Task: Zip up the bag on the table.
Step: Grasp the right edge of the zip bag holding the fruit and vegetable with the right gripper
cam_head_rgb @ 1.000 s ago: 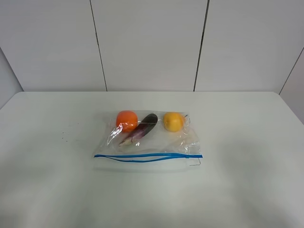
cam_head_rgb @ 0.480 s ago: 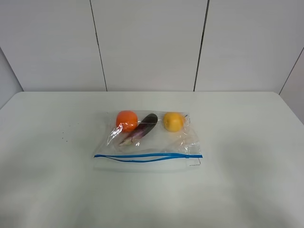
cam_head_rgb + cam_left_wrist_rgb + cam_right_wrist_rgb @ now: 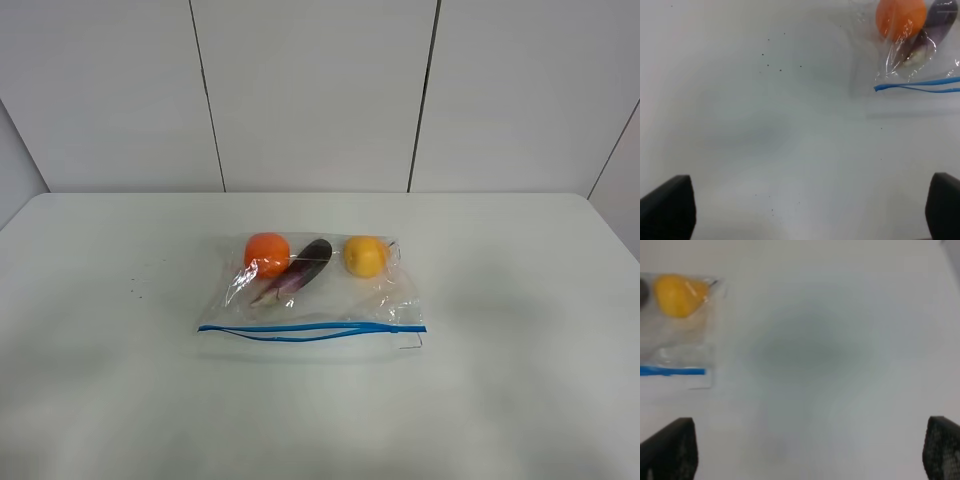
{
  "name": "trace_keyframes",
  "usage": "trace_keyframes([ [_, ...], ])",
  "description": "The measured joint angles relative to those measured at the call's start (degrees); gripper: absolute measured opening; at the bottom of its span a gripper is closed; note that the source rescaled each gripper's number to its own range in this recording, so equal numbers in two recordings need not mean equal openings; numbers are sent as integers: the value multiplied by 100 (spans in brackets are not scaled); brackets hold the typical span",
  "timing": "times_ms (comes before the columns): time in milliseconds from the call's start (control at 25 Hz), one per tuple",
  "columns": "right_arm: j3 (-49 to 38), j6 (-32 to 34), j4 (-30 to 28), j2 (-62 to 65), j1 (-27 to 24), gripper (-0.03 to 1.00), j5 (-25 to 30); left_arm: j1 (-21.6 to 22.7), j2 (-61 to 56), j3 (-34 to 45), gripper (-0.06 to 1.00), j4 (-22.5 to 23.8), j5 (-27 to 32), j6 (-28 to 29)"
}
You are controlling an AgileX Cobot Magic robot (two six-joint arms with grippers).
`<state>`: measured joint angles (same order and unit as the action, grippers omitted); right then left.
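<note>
**Exterior high view**
- Table (image 3: 100, 400): white, matte; bears the bag. Pale wall panels (image 3: 310, 90) stand beyond the bag.
- Bag (image 3: 320, 300): clear crinkled plastic, lying flat near the middle of the table.
- Blue zipper strip (image 3: 400, 327): runs along the bag's edge nearest the camera. Its two blue lines meet at both ends and bow apart between, so the mouth is not fully closed.
- Contents, along the bag's far edge: orange fruit (image 3: 266, 253), purple vegetable (image 3: 302, 268) leaning against it, and yellow fruit (image 3: 365, 256) just apart from the vegetable.
- No gripper shows in this view.
- Against the frames of a second and half a second before: bag, contents and zipper lines lie exactly as they did; no change visible.

**Left wrist view**
- Left gripper (image 3: 805, 207): two dark fingertips (image 3: 667, 207) set wide apart, holding nothing, hovering over bare table well away from the bag (image 3: 940, 60).
- Orange fruit (image 3: 900, 17), purple vegetable (image 3: 937, 20) and one end of the blue zipper strip (image 3: 915, 85) are seen.
- Small dark specks (image 3: 775, 65) dot the table beside the bag.

**Right wrist view** (blurred)
- Right gripper (image 3: 805, 449): fingertips (image 3: 942, 450) spread wide, empty, clear of the bag (image 3: 675, 340).
- Yellow fruit (image 3: 677, 294) and the other end of the blue zipper strip (image 3: 672, 371) are visible.
</note>
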<state>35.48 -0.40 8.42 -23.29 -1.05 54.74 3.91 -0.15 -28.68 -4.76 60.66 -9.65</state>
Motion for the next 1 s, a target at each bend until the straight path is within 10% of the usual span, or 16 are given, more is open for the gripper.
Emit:
trace_keyframes([
  [240, 801, -712, 975, -2347, 97, 100, -608, 0, 0, 0, 100, 0, 0, 0],
  [600, 1403, -3526, 3593, -5367, -659, 100, -681, 0, 0, 0, 100, 0, 0, 0],
  [1000, 1450, -6613, 5916, -8175, -1385, 100, 989, 0, 0, 0, 100, 0, 0, 0],
])
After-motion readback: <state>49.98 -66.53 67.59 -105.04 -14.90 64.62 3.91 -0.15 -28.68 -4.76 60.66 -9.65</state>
